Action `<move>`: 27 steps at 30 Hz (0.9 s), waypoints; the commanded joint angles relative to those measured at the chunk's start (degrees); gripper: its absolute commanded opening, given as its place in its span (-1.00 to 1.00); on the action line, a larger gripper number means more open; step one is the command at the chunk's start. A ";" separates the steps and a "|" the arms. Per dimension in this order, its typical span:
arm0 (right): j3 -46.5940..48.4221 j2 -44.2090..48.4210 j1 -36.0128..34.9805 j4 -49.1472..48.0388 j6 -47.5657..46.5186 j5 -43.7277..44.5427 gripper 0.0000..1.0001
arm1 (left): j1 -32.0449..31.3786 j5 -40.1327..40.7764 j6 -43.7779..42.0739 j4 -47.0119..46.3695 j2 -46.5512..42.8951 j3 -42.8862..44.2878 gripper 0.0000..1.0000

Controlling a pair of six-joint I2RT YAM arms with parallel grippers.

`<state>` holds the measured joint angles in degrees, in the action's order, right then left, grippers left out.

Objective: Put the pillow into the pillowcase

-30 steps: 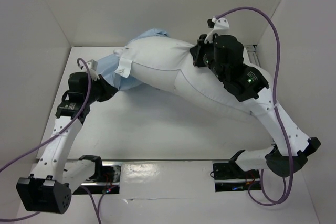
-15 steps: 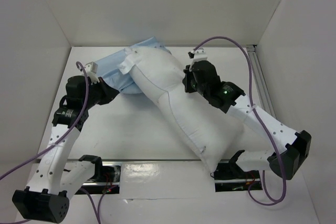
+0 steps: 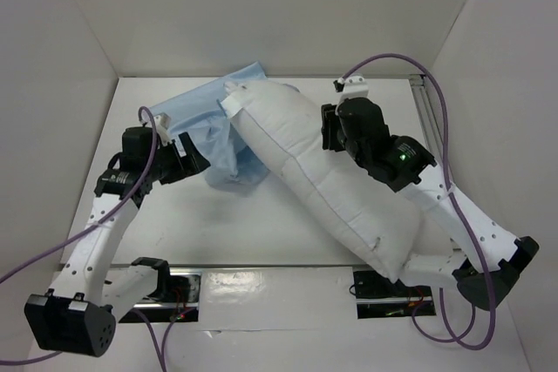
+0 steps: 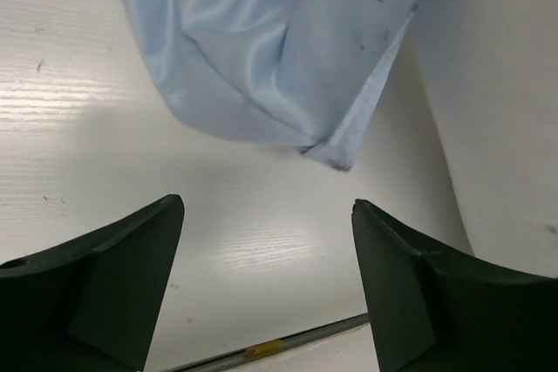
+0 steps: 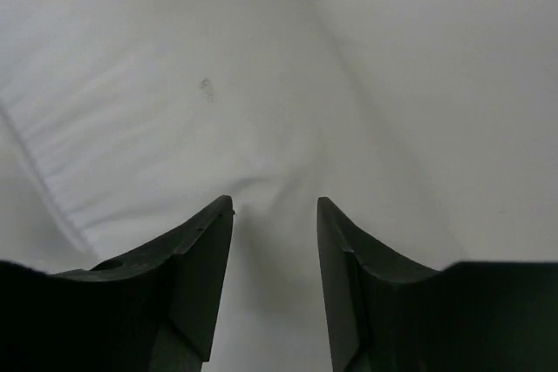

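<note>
The pillow [image 3: 331,189] is plain white, the pillowcase [image 3: 207,121] pale blue with dark specks.

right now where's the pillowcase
In the top view the pillowcase lies far left on the table, its right part under the pillow, just ahead of the open left gripper.

One high overview, two close wrist views.
The top camera looks down from above and behind the arm bases across the whole table [image 3: 244,224]. The left wrist camera looks past the left gripper [image 4: 266,215] at the pillowcase [image 4: 261,58] edge. The right wrist camera, past the right gripper [image 5: 275,202], sits close against the pillow [image 5: 174,84]. The overview shows both cloths too.
</note>
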<state>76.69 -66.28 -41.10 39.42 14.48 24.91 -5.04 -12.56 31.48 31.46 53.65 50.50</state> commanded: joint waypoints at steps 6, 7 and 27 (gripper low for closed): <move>10.32 -5.33 -0.29 -0.31 -3.23 -3.71 0.66 | -0.15 9.64 4.36 -0.61 12.69 11.18 0.74; 10.85 -5.96 -0.29 0.48 -3.23 -5.64 0.70 | -0.15 10.70 6.20 -0.61 16.62 12.07 0.74; -9.61 -5.88 -14.36 10.50 19.60 -4.26 0.98 | 4.16 9.66 11.32 -0.88 67.80 43.18 0.88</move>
<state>69.80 -76.53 -55.61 44.40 25.36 16.75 -1.17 -3.11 42.52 31.70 117.14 90.67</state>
